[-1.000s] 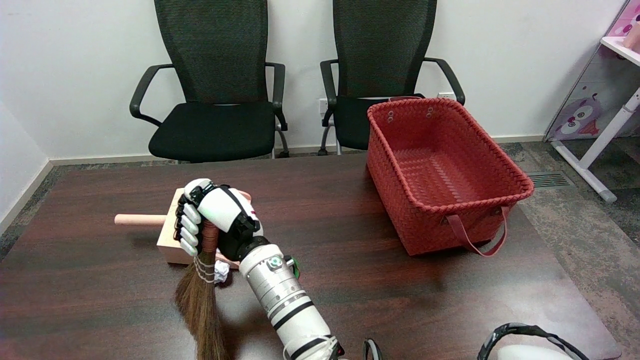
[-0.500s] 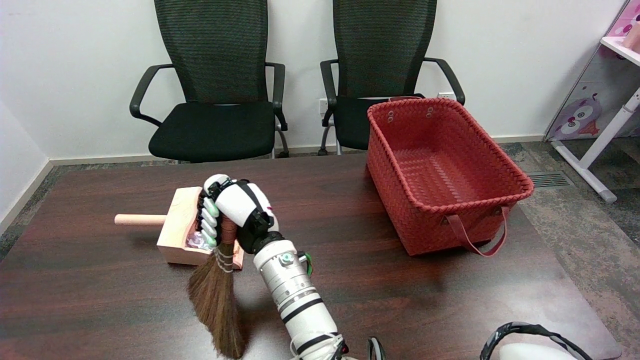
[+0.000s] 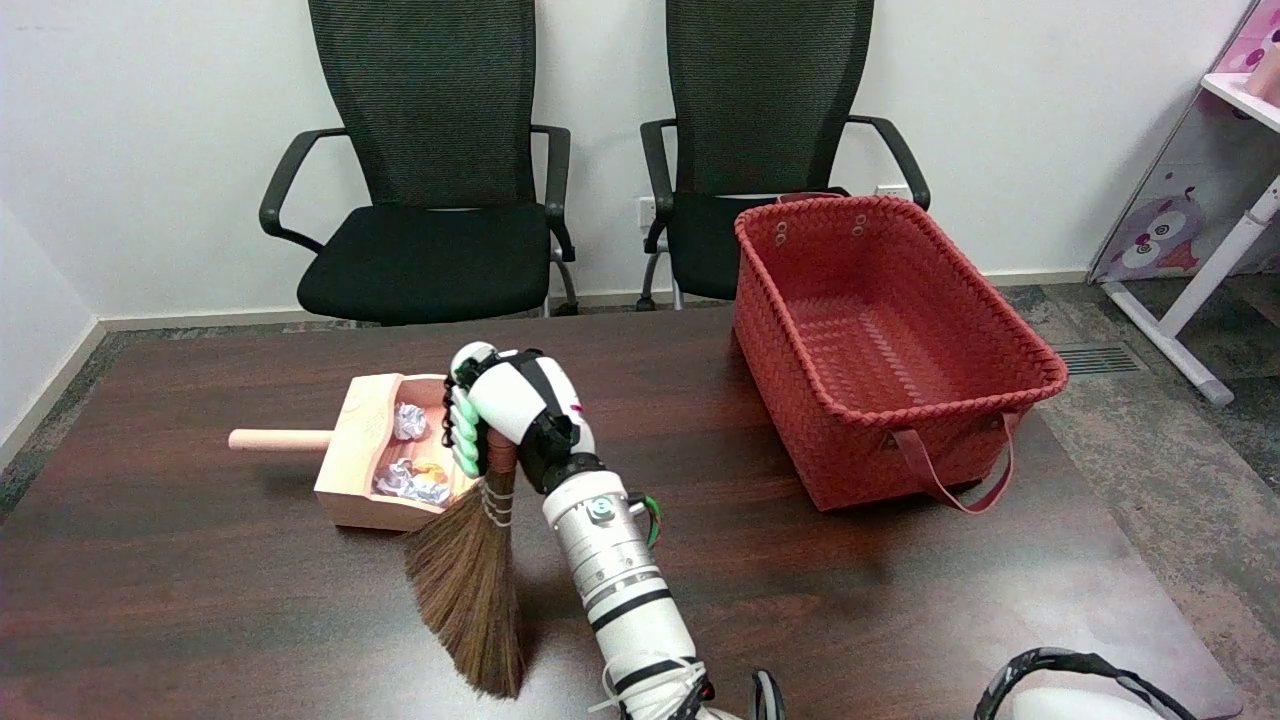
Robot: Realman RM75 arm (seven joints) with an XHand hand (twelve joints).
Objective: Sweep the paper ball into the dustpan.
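Observation:
A pale wooden dustpan (image 3: 350, 470) with a round handle pointing left lies on the dark table (image 3: 200, 600). Inside it lie crumpled paper balls: a white one (image 3: 408, 420) near the back and a mixed white and coloured clump (image 3: 412, 484) near the front wall. My right hand (image 3: 512, 418) grips the reddish handle of a small straw broom (image 3: 470, 590), just right of the dustpan's open side. The brown bristles hang down toward the table's near edge.
A red woven basket (image 3: 880, 350) with a strap handle stands at the right of the table. Two black office chairs (image 3: 430, 180) stand behind the far edge. A black and white object (image 3: 1080, 685) shows at the bottom right corner.
My hand and the broom have moved right, off the dustpan, uncovering its inside. The paper ball seen beside the bristles a second ago now lies inside the dustpan.

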